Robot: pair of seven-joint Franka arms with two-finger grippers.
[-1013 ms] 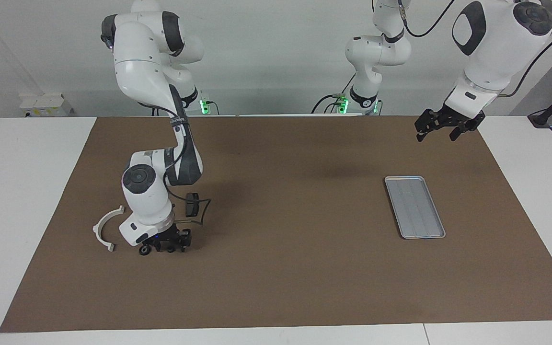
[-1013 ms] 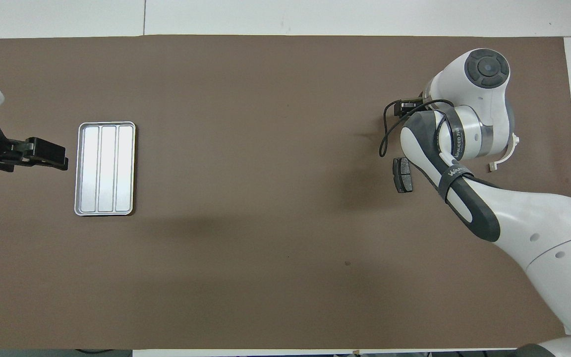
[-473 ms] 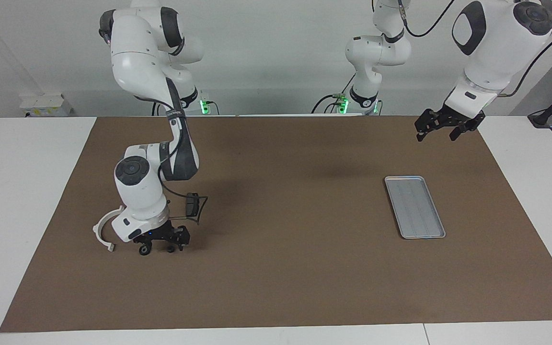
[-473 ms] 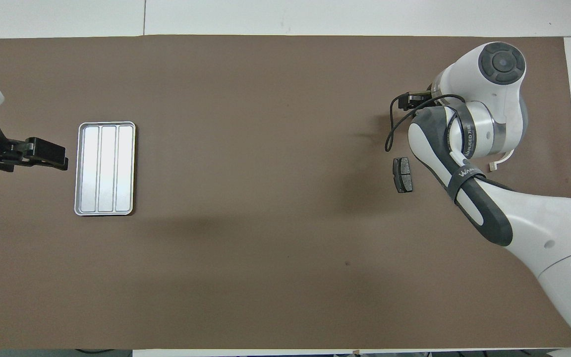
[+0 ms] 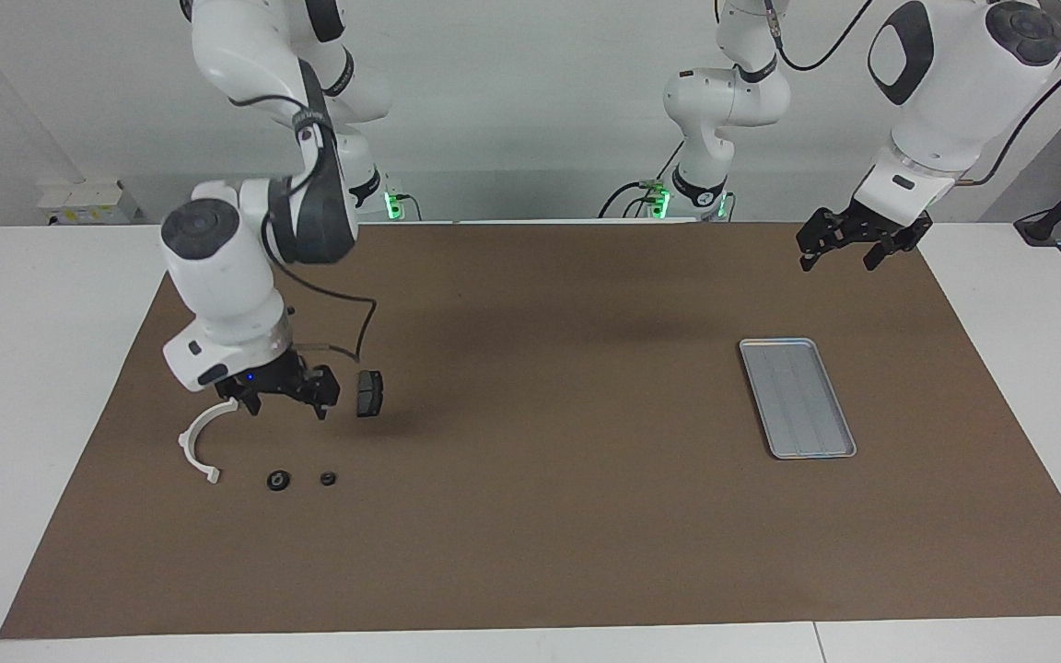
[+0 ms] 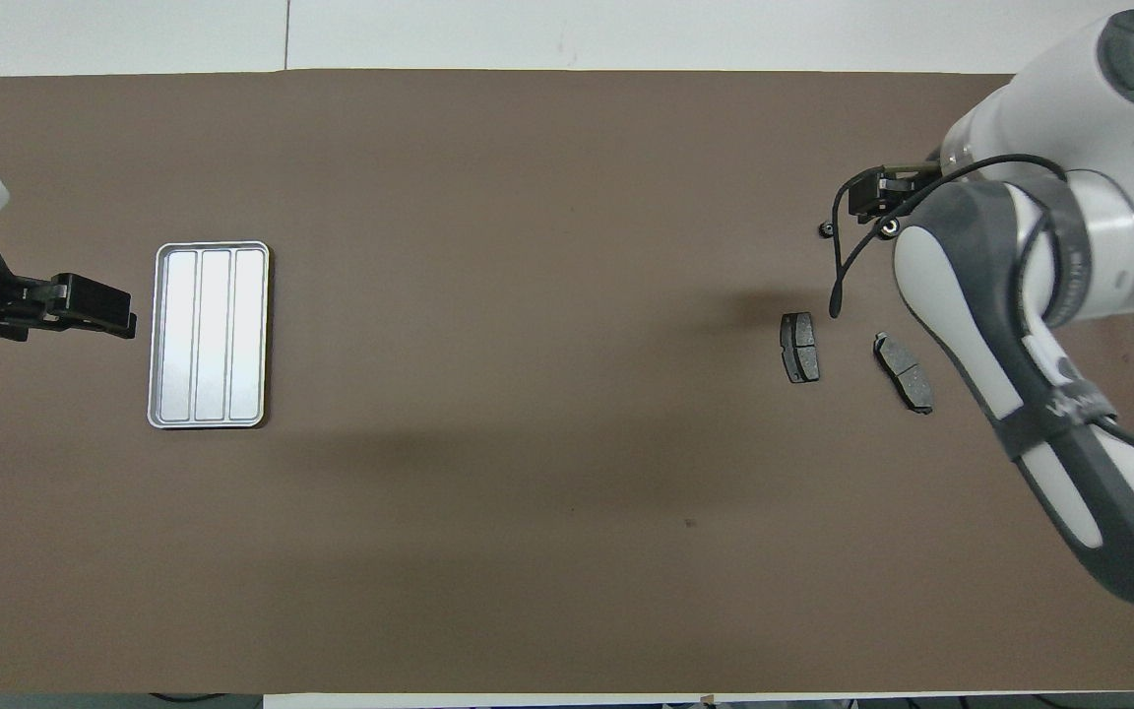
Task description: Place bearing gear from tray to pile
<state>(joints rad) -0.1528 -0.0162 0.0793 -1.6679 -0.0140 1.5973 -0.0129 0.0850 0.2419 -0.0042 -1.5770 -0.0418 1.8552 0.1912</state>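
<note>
White wall (image 5: pixel 512 101), white table (image 5: pixel 33 304), brown mat (image 5: pixel 549 516)

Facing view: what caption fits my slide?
Open right gripper raised above two small black round parts beside white half-ring bracket; silver tray empty.

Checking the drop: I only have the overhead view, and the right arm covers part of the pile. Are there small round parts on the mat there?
Observer: Yes, two. A larger dark round part lies beside a smaller one, next to the white half-ring bracket.
Operator: Is the right gripper holding anything?
Observer: No. The right gripper hangs open and empty, raised over the pile.
Operator: And the left one, by the tray?
Observer: The left gripper waits open, well up off the mat.
</note>
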